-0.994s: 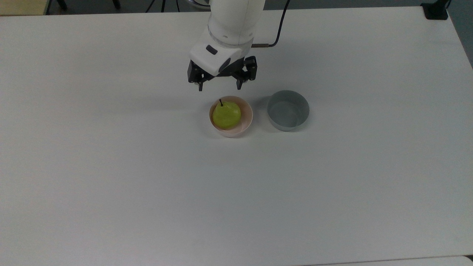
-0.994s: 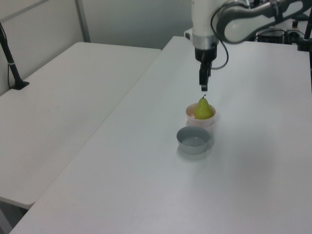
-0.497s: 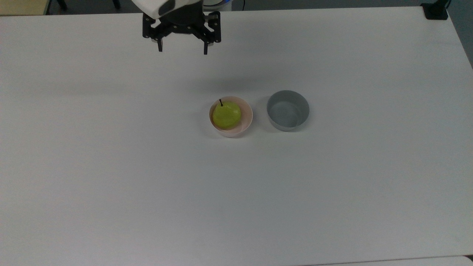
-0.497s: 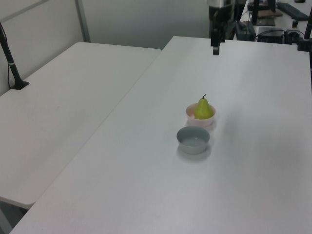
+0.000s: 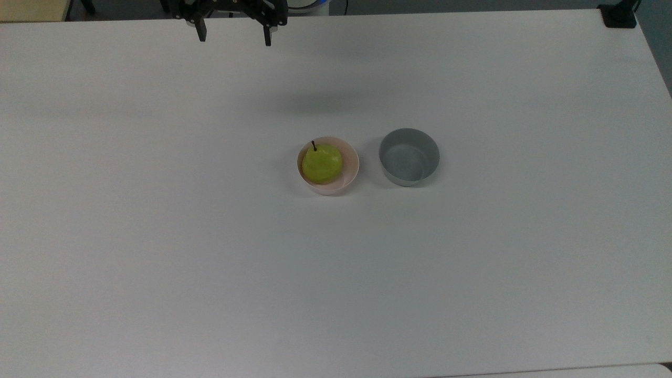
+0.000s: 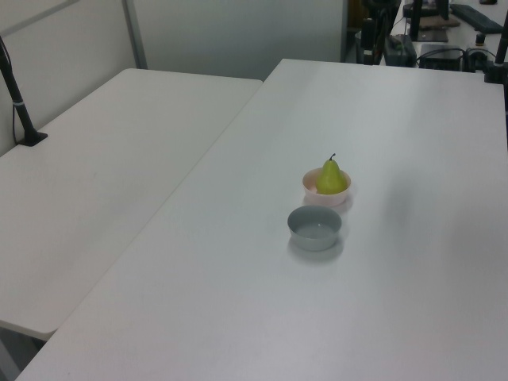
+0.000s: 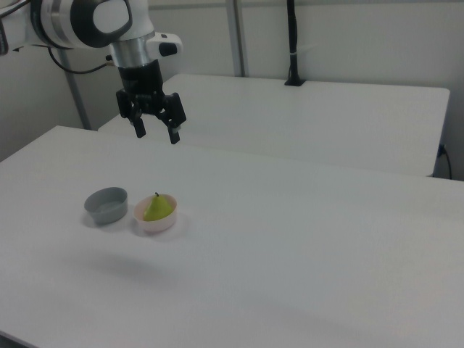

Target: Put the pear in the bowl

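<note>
The pear (image 5: 322, 163) sat upright inside the pink bowl (image 5: 350, 176), stem (image 5: 313, 145) up, its yellow-green body taking up most of the bowl's inside. In the left view the pear (image 6: 332, 177) rose clear above the bowl's rim (image 6: 326, 196); in the right view it (image 7: 158, 207) leaned a little toward the bowl's far wall (image 7: 155, 224).

Taking the pink bowl as landmark: the grey bowl (image 5: 409, 156) stood just beside it, apart, not touching, on the top view's right (nearer the camera in the left view (image 6: 314, 227), on the right view's left (image 7: 106, 204)). Both rested on the white table (image 5: 210, 252).

The gripper (image 5: 233, 37) was well apart from the pink bowl, up at the far table edge toward the top view's upper left. In the right view the gripper (image 7: 154, 133) hung high above the table, behind the bowls, fingers spread wide and holding nothing. A second white table (image 7: 348, 116) stood beyond it.
</note>
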Controlling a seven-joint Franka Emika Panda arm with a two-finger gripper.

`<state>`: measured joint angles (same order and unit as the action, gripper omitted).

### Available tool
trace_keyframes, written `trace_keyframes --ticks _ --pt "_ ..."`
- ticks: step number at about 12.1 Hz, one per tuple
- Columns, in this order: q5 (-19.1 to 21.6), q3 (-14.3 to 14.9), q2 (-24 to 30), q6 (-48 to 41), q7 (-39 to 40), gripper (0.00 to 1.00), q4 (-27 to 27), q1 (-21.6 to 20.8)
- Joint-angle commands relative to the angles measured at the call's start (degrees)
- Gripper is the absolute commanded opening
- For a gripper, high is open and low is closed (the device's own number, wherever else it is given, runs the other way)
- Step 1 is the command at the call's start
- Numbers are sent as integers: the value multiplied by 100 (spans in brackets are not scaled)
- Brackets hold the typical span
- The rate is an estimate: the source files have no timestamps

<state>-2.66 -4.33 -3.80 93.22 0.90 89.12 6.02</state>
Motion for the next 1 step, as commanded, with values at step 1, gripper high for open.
trace_keyframes --ticks 1 --pt "55 187 73 -120 -116 100 53 -242"
